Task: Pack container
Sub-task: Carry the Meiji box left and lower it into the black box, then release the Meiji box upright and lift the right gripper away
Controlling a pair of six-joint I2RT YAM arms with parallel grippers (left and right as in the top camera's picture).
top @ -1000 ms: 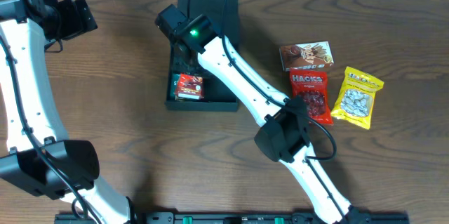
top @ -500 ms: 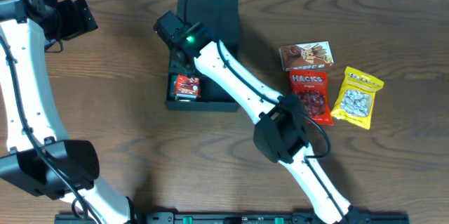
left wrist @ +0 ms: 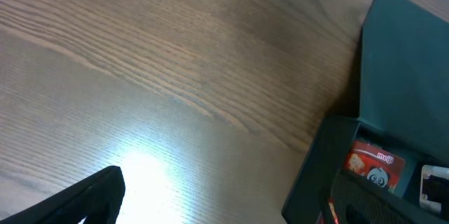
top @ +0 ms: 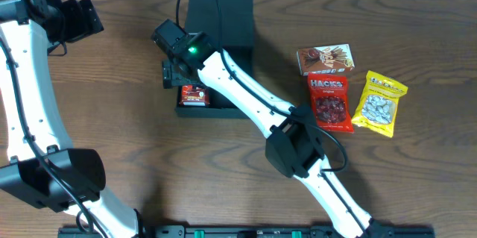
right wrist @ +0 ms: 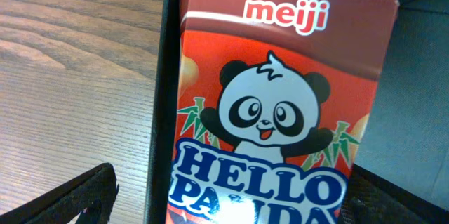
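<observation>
Container [top: 227,18]: matte black square shallow cardboard box, teal tint in the left wrist view [left wrist: 414,76]; hinged flap lid open and laid flat behind the tray; sits on the wooden table [top: 119,133], upper middle of the overhead view.
Left gripper [top: 83,16]: well to the left of the container, near the table's far edge; jaws spread, nothing in them; both dark fingertips show in its own camera, the left over bare wood, the right across the view of the container.
Right gripper [top: 173,74]: at the container's left wall, front-left part of the tray; jaws released and wide apart; left fingertip [right wrist: 70,196] is over the table outside the wall, with a gap to the packet; not pinching anything.
Hello Panda box [top: 195,96]: red Meiji carton with a panda print [right wrist: 280,112]; lies flat inside the container against the left wall, front-left corner, between the spread fingers.
Right arm [top: 238,89]: white, crosses diagonally over the tray, hides most of the container's inside from overhead.
Brown snack box [top: 325,59]: on the table, right of the container, apart from it.
Red Hacks packet [top: 329,102]: right of the container, just in front of the brown box.
Yellow packet [top: 378,104]: farthest right of the container, just beside the red packet.
</observation>
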